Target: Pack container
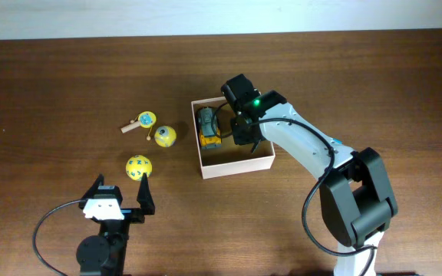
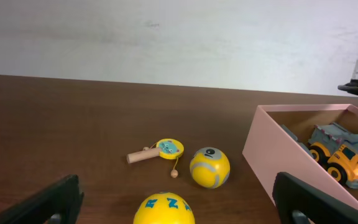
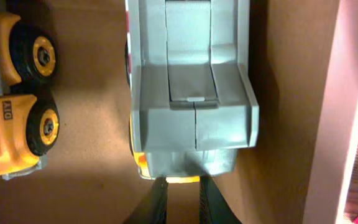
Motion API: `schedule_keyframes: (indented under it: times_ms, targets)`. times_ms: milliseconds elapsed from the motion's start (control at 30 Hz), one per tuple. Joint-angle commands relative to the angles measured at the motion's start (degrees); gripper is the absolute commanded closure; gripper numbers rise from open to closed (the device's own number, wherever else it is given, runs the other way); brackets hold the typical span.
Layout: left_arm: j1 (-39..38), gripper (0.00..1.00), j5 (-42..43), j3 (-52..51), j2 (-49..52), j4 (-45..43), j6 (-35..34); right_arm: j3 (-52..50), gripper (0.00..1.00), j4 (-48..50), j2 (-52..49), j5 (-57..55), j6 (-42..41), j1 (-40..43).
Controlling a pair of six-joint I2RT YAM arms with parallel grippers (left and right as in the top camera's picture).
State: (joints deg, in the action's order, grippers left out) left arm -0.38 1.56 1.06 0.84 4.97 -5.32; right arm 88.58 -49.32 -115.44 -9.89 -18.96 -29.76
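Note:
The container [image 1: 236,170] is a shallow box with pale walls and a tan inside, also seen in the left wrist view [image 2: 272,155] and the right wrist view [image 3: 347,112]. A yellow toy truck [image 1: 209,126] [image 3: 11,124] lies inside at the left. My right gripper [image 1: 244,134] reaches down into the box, and its fingers [image 3: 182,186] are closed narrowly on the yellow end of a grey toy truck [image 3: 191,93]. My left gripper [image 1: 121,192] is open and empty, just short of a yellow ball with blue letters [image 1: 138,167] [image 2: 165,210].
A yellow and grey ball [image 1: 165,136] [image 2: 209,167] and a small yellow rattle drum on a wooden stick [image 1: 144,120] [image 2: 166,149] lie on the brown table to the left of the box.

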Motion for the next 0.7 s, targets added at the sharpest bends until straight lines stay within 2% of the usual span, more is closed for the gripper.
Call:
schedule_keyframes:
  times_ms: [0,233,267,533,667]
  targets:
    - [0.28,0.01,0.61,-0.28,-0.48,0.04,1.11,-0.61,0.87,-1.42,0.66,-0.57,0.48,-0.26]
    - [0.28,0.01,0.61,-0.28,-0.48,0.07,1.11,-0.13,0.87,-4.00,3.48,0.44,0.50,-1.16]
    - [0.28,0.01,0.61,-0.28,-0.48,0.04,1.11,0.02,0.84,-4.09,4.13,0.42,0.52,-1.36]
    - [0.28,0.01,0.61,-0.28,-0.48,0.07,1.11,1.11,0.81,-8.31,8.59,5.46,0.52,-3.30]
    - [0.28,0.01,0.61,-0.28,-0.48,0.04,1.11,1.11,0.76,-9.84,8.61,6.88,1.60,-6.03]
